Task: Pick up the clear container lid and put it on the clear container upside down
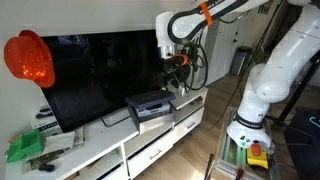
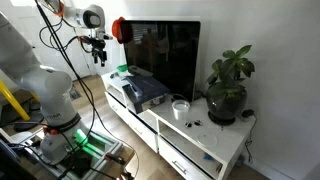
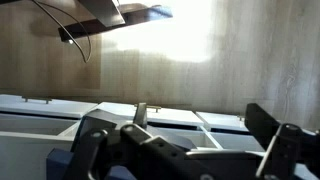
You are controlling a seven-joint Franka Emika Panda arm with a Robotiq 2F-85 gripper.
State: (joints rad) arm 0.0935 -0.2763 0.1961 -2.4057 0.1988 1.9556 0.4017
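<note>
A clear container (image 2: 181, 107) with a pale rim stands on the white cabinet (image 2: 200, 140), between the grey device (image 2: 140, 90) and the potted plant (image 2: 228, 88). A separate clear lid lies on the cabinet in front of the plant. My gripper (image 2: 100, 50) hangs in the air well above the cabinet, near the grey device, far from the container; it also shows in an exterior view (image 1: 178, 65). In the wrist view my gripper (image 3: 200, 128) is open and empty, with the cabinet's drawers and the wood floor beyond it.
A large dark TV (image 1: 100, 65) stands on the cabinet (image 1: 110, 150), with the grey device (image 1: 150, 105) in front of it. A red round object (image 1: 28, 58) is beside the screen. Green items (image 1: 25, 148) lie at the cabinet's end. Small dark bits (image 2: 195, 122) lie near the container.
</note>
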